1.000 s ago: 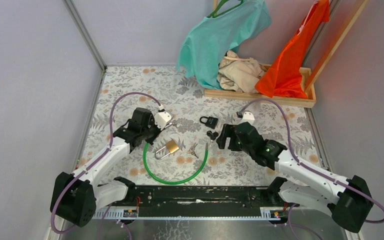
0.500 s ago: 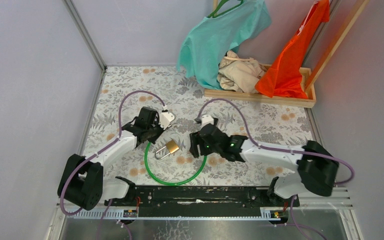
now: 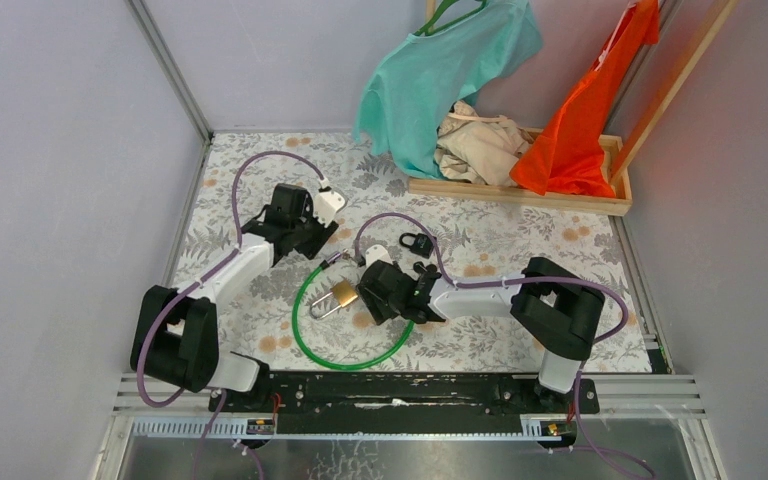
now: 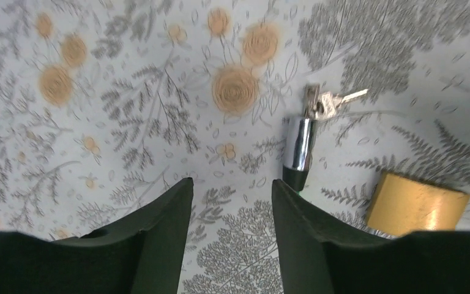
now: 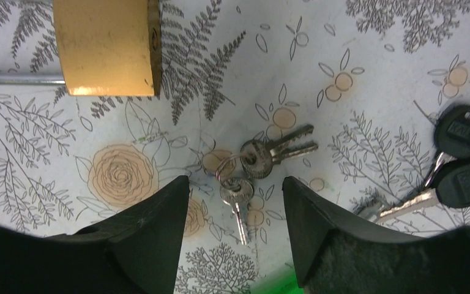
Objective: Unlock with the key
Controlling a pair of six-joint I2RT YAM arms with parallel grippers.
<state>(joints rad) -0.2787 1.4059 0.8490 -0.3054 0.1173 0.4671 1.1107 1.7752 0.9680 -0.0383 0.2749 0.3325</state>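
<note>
top external view: alone takes in the whole floral table cover (image 3: 250, 320), both arms and the back right corner; the small keys are barely made out here.
wooden tray (image 3: 520, 192): at the back right; holds a crumpled beige cloth (image 3: 475, 145); a teal shirt (image 3: 440, 70) and an orange garment (image 3: 580, 120) hang down to it.
green cable lock (image 3: 305, 345): a loop lying flat at centre front; the brass padlock (image 3: 343, 293) lies inside its upper part, on the cover.
black padlock (image 3: 417, 243): just behind the loop, apart from both grippers.
left wrist view: shows closest the cable's chrome barrel (image 4: 298, 144) with small barrel keys (image 4: 333, 101) at its far end; the brass padlock sits at the lower right edge.
left gripper (image 4: 229, 202): jaws well apart, nothing between them, over bare cover just left of the barrel.
right wrist view: alone shows the silver keys (image 5: 257, 159) on a ring; also shows the black-headed keys (image 5: 465, 153) to the right, and the brass padlock at upper left.
right gripper (image 5: 235, 208): jaws parted and empty; the silver keys lie on the cover just ahead of the gap, untouched.
</note>
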